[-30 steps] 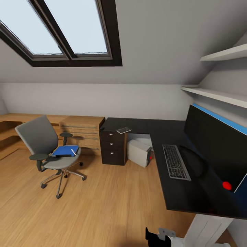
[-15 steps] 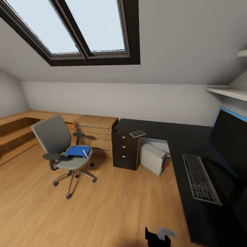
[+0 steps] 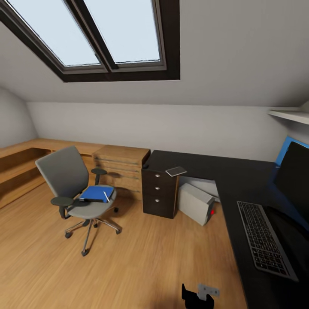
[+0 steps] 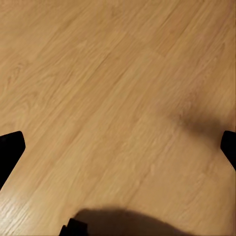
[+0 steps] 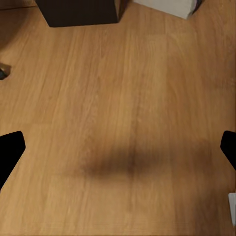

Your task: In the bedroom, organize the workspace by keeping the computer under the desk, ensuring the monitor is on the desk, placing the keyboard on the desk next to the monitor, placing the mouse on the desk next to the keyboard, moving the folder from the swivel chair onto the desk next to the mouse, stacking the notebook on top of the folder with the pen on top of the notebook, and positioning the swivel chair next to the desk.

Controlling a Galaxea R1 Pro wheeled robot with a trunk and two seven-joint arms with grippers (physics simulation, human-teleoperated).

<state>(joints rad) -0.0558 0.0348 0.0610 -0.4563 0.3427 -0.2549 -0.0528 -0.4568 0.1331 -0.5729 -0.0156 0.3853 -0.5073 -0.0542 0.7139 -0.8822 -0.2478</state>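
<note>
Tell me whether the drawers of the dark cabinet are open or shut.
Shut: the three drawer fronts of the dark cabinet sit flush, none pulled out, knobs in a line.

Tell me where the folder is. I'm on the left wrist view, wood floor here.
Observer: In the head view, the flat blue folder lies on the seat of the grey swivel chair, which stands out on the floor, left of the black desk.
Operator: Anything on it?
Observer: A thin white pen lies across its right end.
Operator: Computer?
Observer: The light grey computer tower stands on the floor under the desk, beside the dark drawer unit.
</note>
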